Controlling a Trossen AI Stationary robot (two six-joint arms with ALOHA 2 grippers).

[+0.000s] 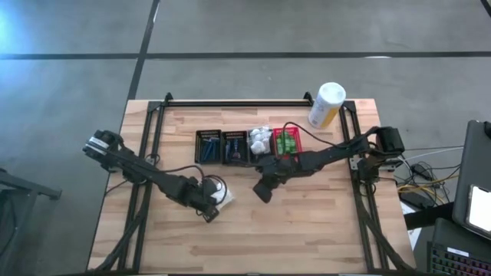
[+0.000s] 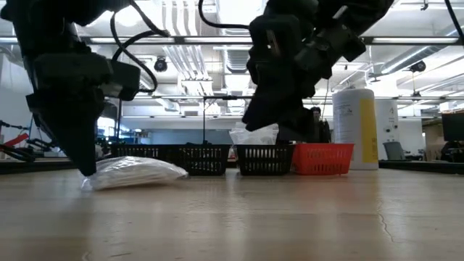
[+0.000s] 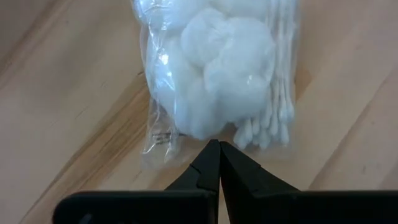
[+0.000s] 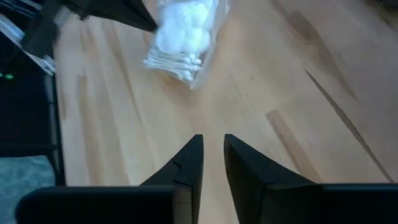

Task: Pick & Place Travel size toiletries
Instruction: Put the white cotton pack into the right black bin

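Left wrist view: the left pincer [image 3: 219,149] is seen fully closed, empty, its tips just beside a bagged white puffy bundle [image 3: 217,74] lying flat on the bench [image 3: 62,93]. The right pincer [image 4: 213,146] is held narrowly parted above bare wood, probably ready to approach it.

Both arms are dark, nearly black, built of slim jointed links with thicker blocks at the joints. The left arm [image 1: 146,172] ends at its base in a grey, blocky housing with pale metal parts, and a black cable loops beside its wrist. The right arm [image 1: 322,157] has a boxy black base unit and a thin black wire arching over it. Each pincer [image 3: 219,163] has two matt black wedge-shaped fingers [image 4: 186,163] tapering to points, mounted on a flat black crossbar.
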